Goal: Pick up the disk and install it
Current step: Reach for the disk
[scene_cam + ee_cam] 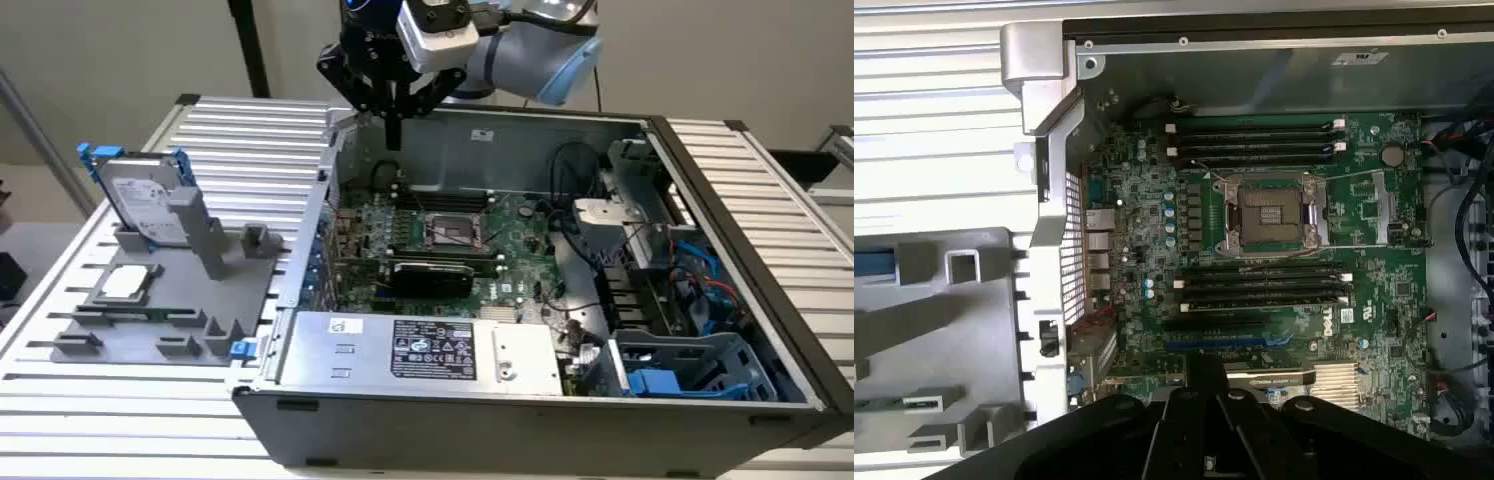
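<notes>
Ext. view, front to back: PSU box [420,350] lies along the near wall of the open PC case [534,425]. Behind it sits the mobo [514,235] w/ CPU socket [451,232]. Outside the case, at ext. view's left, the disk [140,200] stands upright in its blue frame on a grey fixture [160,320]. It is well apart from the gripper [394,135]. Gripper hangs over the mobo, claw tips pressed together.

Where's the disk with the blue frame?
On the exterior view's left, the disk stands upright in the grey rack, outside the computer case, near the small square chip.
</notes>
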